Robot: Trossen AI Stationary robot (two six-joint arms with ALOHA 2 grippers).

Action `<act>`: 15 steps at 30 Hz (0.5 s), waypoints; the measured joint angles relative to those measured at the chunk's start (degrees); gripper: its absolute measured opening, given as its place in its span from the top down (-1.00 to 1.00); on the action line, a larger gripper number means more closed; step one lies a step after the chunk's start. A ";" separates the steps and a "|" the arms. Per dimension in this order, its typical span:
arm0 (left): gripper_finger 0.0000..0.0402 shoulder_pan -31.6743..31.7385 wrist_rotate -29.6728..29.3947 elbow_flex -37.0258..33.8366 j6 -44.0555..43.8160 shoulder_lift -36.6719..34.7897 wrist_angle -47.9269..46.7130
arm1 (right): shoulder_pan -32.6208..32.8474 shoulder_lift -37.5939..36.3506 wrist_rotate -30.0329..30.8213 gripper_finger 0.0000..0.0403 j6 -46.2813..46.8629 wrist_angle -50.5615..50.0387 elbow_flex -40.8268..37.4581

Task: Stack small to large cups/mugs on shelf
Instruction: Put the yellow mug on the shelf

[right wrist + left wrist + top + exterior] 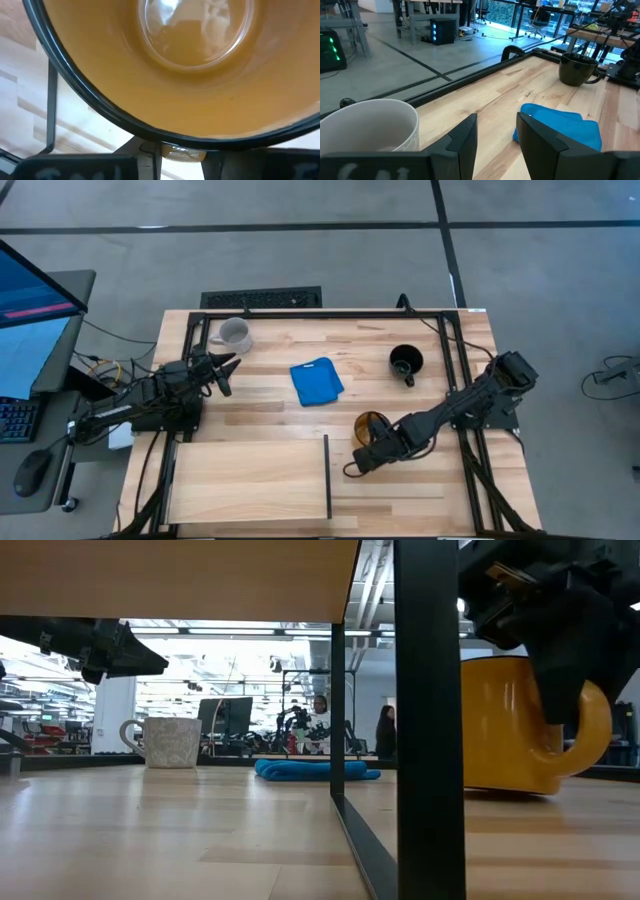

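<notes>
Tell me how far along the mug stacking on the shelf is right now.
Nothing looks stacked yet: the shelf has no mug on it. In hand: the right gripper grips the yellow mug by its handle, beside the shelf's divider. Left: the grey-white mug and black mug stand apart on the table. The left gripper hangs open by the grey-white one.

Yellow mug: glossy glazed ceramic, smooth amber inside with bright reflections, thin dark rim.
Black mug: glossy, smooth, dark glaze.
Grey-white mug: matt, faintly speckled, stone-like surface.
Blue cloth: soft folded fabric, matt.
Tabletop: planked light wood, visible grain, low sheen.
Shelf: paler smooth wood panel; thin dark matt upright divider at one edge.
Left gripper: fingers of matt black plastic look.
</notes>
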 joint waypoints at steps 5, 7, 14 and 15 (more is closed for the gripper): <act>0.37 0.01 -0.01 0.00 -0.01 0.00 -0.20 | -0.64 0.00 -0.74 0.50 -0.47 0.00 0.02; 0.37 0.01 0.00 -0.02 -0.01 0.00 -0.20 | -0.82 0.00 -1.17 0.50 -0.80 -0.56 0.52; 0.37 -0.01 -0.02 -0.04 0.02 0.00 -0.23 | -1.93 0.00 -1.09 0.50 -5.84 -4.55 6.63; 0.37 0.01 -0.02 -0.04 0.08 0.00 -0.22 | -2.22 0.00 -1.04 0.50 -6.18 -6.63 7.66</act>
